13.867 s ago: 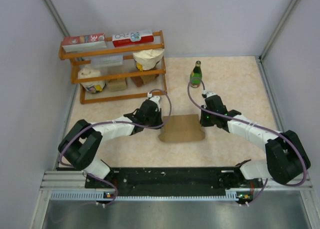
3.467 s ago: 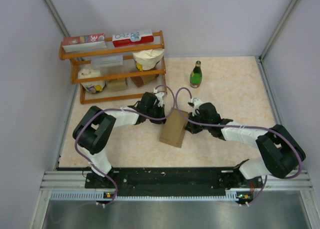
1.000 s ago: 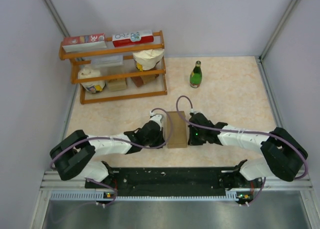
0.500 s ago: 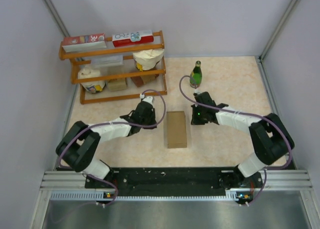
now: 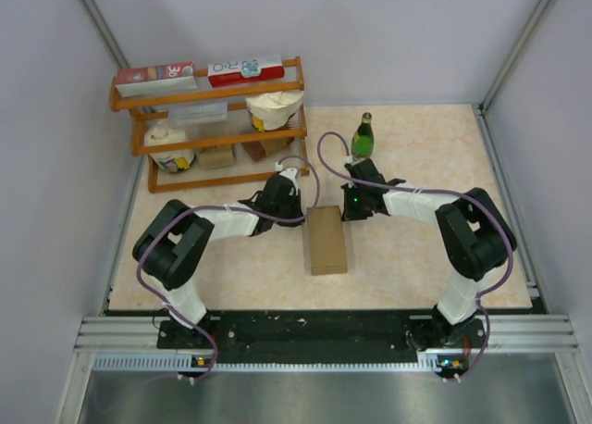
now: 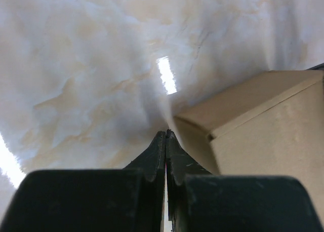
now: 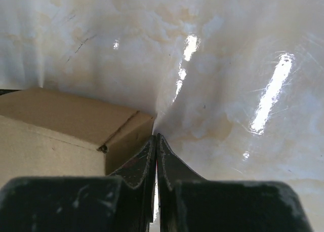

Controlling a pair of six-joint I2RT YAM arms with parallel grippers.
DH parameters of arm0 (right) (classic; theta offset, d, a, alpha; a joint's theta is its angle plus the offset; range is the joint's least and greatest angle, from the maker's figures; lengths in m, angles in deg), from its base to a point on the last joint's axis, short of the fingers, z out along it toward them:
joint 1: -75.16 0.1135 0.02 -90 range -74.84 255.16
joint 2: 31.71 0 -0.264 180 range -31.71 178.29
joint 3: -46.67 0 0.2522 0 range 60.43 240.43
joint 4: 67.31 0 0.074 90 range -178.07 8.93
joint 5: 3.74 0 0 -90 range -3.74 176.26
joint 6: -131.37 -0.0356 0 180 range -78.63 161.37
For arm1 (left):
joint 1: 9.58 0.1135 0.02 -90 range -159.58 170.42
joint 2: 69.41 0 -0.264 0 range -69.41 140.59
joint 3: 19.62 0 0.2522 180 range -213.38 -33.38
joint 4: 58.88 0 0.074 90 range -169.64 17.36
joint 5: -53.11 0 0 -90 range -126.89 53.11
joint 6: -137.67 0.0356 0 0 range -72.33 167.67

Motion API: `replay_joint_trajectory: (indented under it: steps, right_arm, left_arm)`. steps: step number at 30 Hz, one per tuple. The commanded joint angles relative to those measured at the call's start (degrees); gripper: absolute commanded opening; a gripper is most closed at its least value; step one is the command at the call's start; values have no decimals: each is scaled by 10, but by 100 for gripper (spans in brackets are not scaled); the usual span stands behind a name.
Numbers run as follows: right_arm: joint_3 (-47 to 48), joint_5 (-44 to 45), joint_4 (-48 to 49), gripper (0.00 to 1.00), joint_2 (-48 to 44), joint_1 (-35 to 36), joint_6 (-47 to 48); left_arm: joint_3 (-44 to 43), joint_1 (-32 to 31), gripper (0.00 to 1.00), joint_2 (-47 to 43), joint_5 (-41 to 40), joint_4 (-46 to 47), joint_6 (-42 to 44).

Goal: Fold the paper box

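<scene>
The paper box (image 5: 326,239) lies on the table as a small closed rectangular box of plain brown cardboard, its long side running front to back. My left gripper (image 5: 294,205) is shut and empty at the box's far left corner (image 6: 212,120), its tips (image 6: 166,133) right against that corner. My right gripper (image 5: 349,208) is shut and empty at the far right corner (image 7: 121,128), its tips (image 7: 156,137) beside the box's end face. Both sets of jaws stand pressed together with nothing between them.
A wooden shelf rack (image 5: 217,139) with printed cartons, bags and small boxes stands at the back left. A green bottle (image 5: 363,138) stands at the back, just behind my right arm. Grey walls close the table on three sides.
The box was turned and then left lying lengthwise. In the last second both grippers moved from its sides to its far corners.
</scene>
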Motion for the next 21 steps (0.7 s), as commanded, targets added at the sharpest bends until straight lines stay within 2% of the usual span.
replay_joint_trajectory:
  steps: [1, 5, 10, 12, 16, 19, 21]
  right_arm:
    - [10, -35, 8, 0, 19, -3, 8]
    - [-2, -89, 34, 0, 12, -3, 5]
    - [-12, -110, 48, 0, -2, -3, 1]
    - [-15, -78, 33, 0, -11, -3, 1]
    - [-23, 21, -19, 0, -54, -7, 1]
    - [-39, 107, -53, 1, -98, -12, -6]
    - [-51, 136, -70, 7, -130, -18, -10]
  left_arm:
    - [-20, 2, 0, 26, 65, 52, 4]
    - [-12, 0, 0, 38, 114, 97, -8]
    - [-5, 0, 0, 40, 131, 111, -13]
    - [-9, 0, 0, 32, 105, 81, -5]
    - [18, 6, 1, -25, -13, 12, -19]
    - [42, 6, 19, -85, -87, -31, -32]
    - [48, 6, 30, -120, -124, -58, -38]
